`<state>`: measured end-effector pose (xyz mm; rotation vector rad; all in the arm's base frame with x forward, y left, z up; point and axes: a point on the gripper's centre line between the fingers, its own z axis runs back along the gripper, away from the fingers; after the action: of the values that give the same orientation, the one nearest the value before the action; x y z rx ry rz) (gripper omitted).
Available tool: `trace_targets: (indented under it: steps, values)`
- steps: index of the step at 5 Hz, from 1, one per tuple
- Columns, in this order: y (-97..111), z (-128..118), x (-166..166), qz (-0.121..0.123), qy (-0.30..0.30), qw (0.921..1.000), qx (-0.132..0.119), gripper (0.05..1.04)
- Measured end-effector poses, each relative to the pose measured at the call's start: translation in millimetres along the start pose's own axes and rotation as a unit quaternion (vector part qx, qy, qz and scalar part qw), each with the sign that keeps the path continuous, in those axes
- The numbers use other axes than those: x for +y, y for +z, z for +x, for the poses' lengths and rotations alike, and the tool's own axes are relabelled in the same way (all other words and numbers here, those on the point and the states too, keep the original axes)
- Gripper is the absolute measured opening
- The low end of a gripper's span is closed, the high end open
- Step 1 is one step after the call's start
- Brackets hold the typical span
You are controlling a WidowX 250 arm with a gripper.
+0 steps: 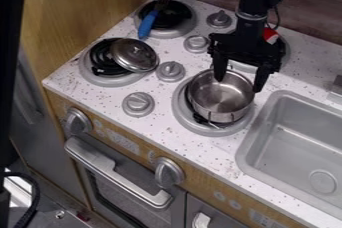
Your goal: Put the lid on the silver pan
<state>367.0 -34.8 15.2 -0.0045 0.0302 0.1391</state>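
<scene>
My black gripper [238, 81] hangs over the back edge of the silver pan, its fingers spread apart with nothing seen between them. The silver pan [221, 97] stands uncovered on the front right burner, its inside visible. On the front left burner, the silver lid [134, 55] lies tilted, knob upward, partly over the black coil. Whether a fingertip touches the pan's rim I cannot tell.
A blue-handled fork [148, 23] lies on the back left burner [190, 22]. Something red and white [270, 35] sits behind the gripper. Stove knobs [171, 71] stand between the burners, and the sink [294, 142] is at the right.
</scene>
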Motion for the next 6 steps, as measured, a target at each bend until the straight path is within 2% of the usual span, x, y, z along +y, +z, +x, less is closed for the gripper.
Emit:
trace_targets:
  steps: [1,2,3,4,5,6]
  values:
    - [-15,-5,1,0.005,0.0,0.9997,0.022,0.998]
    - [-15,10,14,-0.008,0.003,0.9994,0.034,0.999]
    - [-4,29,45,-0.021,0.033,0.999,0.022,0.999]
    - [6,46,75,-0.022,0.06,0.9979,0.007,0.999]
    - [4,57,118,-0.01,0.096,0.9953,-0.001,0.999]
    - [-6,66,139,0.011,0.105,0.9944,-0.011,0.999]
